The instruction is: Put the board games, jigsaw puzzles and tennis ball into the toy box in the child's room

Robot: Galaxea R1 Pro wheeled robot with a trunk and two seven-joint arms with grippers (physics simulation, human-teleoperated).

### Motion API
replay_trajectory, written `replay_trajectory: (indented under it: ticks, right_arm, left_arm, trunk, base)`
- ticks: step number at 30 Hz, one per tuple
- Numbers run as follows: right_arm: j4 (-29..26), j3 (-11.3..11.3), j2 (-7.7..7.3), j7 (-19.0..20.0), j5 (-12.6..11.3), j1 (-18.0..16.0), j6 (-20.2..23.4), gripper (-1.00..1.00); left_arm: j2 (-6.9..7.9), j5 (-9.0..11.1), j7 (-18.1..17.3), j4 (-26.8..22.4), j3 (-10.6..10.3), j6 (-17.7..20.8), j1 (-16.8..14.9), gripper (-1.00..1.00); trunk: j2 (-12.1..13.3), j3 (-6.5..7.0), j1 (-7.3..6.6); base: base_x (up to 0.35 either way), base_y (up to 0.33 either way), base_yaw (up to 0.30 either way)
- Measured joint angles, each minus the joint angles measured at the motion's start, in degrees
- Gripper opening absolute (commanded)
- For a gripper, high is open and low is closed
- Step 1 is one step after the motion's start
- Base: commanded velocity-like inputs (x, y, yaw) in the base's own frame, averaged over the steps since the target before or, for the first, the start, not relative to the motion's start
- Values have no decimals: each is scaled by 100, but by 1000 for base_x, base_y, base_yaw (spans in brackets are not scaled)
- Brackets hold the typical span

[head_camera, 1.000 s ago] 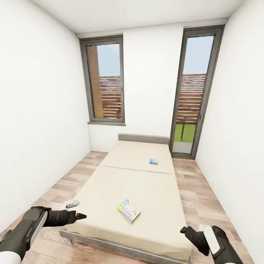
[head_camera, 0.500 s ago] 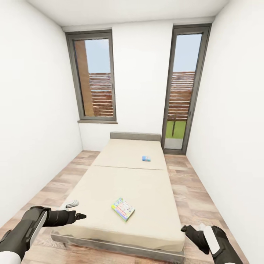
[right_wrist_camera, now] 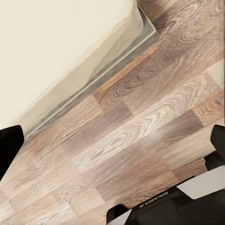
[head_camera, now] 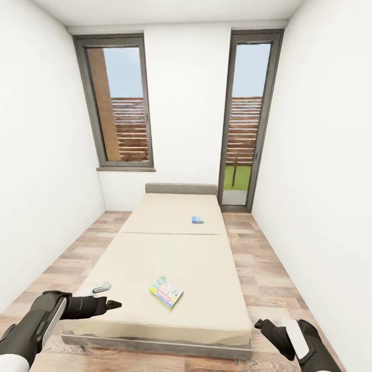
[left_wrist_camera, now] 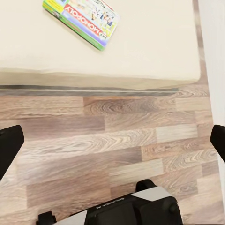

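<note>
Two board games [head_camera: 167, 291] on bed [head_camera: 170, 253]; both claws empty, spread.

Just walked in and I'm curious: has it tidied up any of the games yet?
Not from what shows. Both board games lie on the bed: the colourful one near its foot, the small blue one further up. The left gripper and right gripper hold nothing.

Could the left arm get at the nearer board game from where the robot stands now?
Probably yes: the nearer board game lies uncovered near the bed's foot, with bare mattress between it and the open left gripper.
</note>
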Motion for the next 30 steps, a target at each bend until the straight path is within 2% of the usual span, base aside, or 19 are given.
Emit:
replay_trajectory:
  ticks: [4, 6, 10, 11, 23, 30]
  right_arm:
    - [10, 0, 4, 0, 2, 3, -6, 100]
    - [14, 13, 8, 4, 4, 5, -13, 100]
    - [16, 42, 14, 8, 10, 6, -47, 100]
    - [16, 63, 39, 7, 49, 7, -165, 100]
    - [15, 53, 42, -1, 11, 7, -245, 100]
    - [15, 17, 65, -1, 4, 7, -243, 100]
  left_arm:
    - [12, 1, -2, 4, 5, -1, 0, 100]
    - [95, 17, -7, 2, 15, -7, 0, 100]
    - [169, 39, -12, 1, 36, -8, 1, 100]
    - [194, 40, -12, 2, 43, -35, 1, 100]
    - [202, 39, -11, 1, 45, -80, 1, 100]
    - [202, 41, -11, 3, 45, -80, 0, 100]
  trunk:
    - [0, -33, 0]
    - [-1, -45, -1]
    - [-1, -55, -2]
    - [-2, -55, -3]
    - [-1, -56, -1]
    - [-2, -53, -3]
  base:
    - [3, 38, -134]
    - [53, 160, -61]
    - [136, 192, -25]
    - [225, 124, -5]
    - [107, 31, -1]
    - [219, 145, -52]
